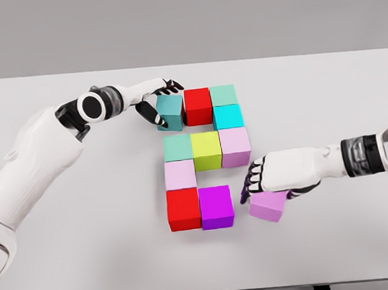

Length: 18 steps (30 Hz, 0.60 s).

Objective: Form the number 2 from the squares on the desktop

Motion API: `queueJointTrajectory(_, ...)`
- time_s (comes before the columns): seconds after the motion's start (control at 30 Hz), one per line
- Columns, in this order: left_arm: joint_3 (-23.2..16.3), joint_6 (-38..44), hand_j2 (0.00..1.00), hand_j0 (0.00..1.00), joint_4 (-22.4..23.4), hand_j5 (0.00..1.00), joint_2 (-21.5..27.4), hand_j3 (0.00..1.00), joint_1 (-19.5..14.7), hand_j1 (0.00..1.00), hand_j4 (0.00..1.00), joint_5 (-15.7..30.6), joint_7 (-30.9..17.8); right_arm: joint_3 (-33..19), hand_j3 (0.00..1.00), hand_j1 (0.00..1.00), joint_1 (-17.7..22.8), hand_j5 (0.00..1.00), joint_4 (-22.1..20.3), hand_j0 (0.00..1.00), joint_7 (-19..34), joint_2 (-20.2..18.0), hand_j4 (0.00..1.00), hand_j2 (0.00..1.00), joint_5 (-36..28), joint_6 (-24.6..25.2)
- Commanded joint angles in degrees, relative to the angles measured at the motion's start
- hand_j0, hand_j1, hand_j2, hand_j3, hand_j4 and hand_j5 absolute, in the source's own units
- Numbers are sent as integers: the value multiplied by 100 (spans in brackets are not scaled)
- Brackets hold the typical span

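9 cubes placed mid-table (363, 239). Left hand (156, 102) grasps teal cube (170, 111), top row's left end. Right hand (267, 179) clutches lilac cube (268, 205), just off purple cube (216, 207); bottom row unfinished.

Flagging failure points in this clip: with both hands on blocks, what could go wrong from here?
1. The right robot hand holds the lilac block tilted; sliding it in could shove the purple block.
2. The left robot hand on the teal block could bump the red block out of line.
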Motion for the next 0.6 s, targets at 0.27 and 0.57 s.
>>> queueJointTrajectory(0.27, 4, 205, 91, 91, 14, 91, -43, 91, -18, 91, 91, 55, 229, -352, 100, 100, -141, 100, 16, 100, -2, -30, 100, 100, -63, 14)
queueJointTrajectory(0.57, 4, 205, 91, 91, 23, 91, -52, 91, -18, 91, 91, 64, 449, -1029, 100, 100, 18, 100, 42, 100, -2, -935, 100, 100, -265, 14)
